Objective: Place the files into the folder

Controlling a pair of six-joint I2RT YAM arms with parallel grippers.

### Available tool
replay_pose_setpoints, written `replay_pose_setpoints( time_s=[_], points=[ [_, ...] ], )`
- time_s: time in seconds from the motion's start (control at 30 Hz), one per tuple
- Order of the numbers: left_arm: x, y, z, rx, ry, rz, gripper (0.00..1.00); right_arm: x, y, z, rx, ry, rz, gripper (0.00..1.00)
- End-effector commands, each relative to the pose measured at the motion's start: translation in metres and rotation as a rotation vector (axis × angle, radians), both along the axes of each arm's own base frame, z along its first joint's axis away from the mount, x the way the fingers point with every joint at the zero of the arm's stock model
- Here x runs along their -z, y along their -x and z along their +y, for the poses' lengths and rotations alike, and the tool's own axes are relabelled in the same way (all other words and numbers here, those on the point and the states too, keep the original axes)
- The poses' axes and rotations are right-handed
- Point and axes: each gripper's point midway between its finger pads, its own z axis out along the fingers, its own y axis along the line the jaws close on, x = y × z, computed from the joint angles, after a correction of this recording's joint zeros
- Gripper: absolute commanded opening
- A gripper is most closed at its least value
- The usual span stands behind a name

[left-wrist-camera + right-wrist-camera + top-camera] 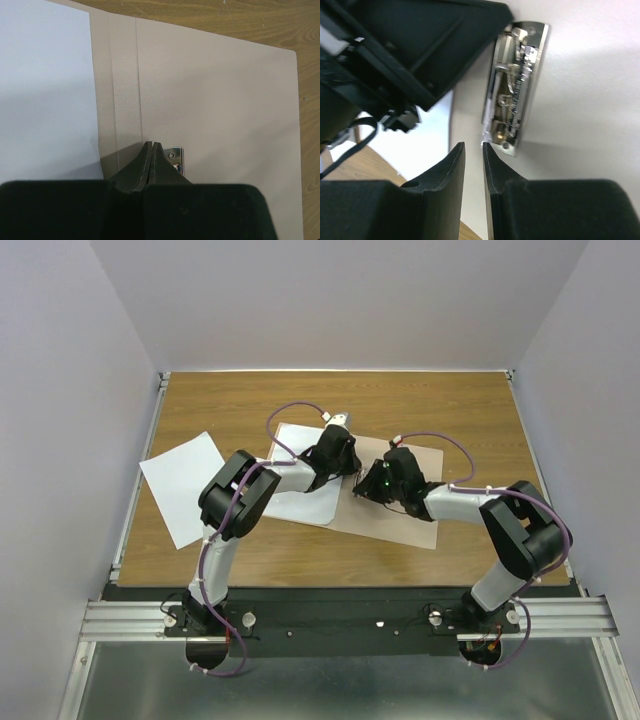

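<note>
Table (450,400): brown wood-grain top, rectangular, matte.

Lying on it:
- white sheet (185,485): left side, flat, skewed to table edges, alone on bare wood, near left edge.
- folder (395,520): centre to right of centre, opened flat, tan, pale inner face up, slightly rotated against table edges.
- second white sheet (305,502): just left of folder's fold creases, over left leaf. Cannot tell whether any part touches wood.
</note>
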Motion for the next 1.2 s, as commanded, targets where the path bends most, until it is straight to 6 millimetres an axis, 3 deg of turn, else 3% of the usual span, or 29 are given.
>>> replay_pose_setpoints(
  time_s=[0.0, 0.57, 0.73, 0.83, 0.93, 1.1, 1.17],
  points=[
    [0.092, 0.071, 0.043, 0.048, -0.241, 0.289, 0.00, 0.013, 0.007, -0.018, 0.035, 0.073, 0.028, 0.29],
    [0.093, 0.071, 0.043, 0.047, -0.240, 0.290, 0.00, 0.029, 0.003, -0.005, 0.011, 0.057, 0.085, 0.22],
    [0.093, 0.071, 0.044, 0.046, -0.241, 0.289, 0.00, 0.030, 0.002, -0.006, 0.042, 0.047, 0.096, 0.14],
    [0.092, 0.071, 0.045, 0.041, -0.244, 0.286, 0.00, 0.032, 0.004, -0.012, 0.078, 0.052, 0.109, 0.01],
    [0.092, 0.071, 0.045, 0.043, -0.246, 0.285, 0.00, 0.041, 0.011, -0.020, 0.107, 0.076, 0.152, 0.01],
    [0.094, 0.071, 0.045, 0.049, -0.250, 0.285, 0.00, 0.066, 0.026, -0.053, 0.215, 0.061, 0.334, 0.01],
    [0.094, 0.070, 0.045, 0.048, -0.252, 0.282, 0.00, 0.076, 0.042, -0.062, 0.224, 0.016, 0.422, 0.01]
  ],
)
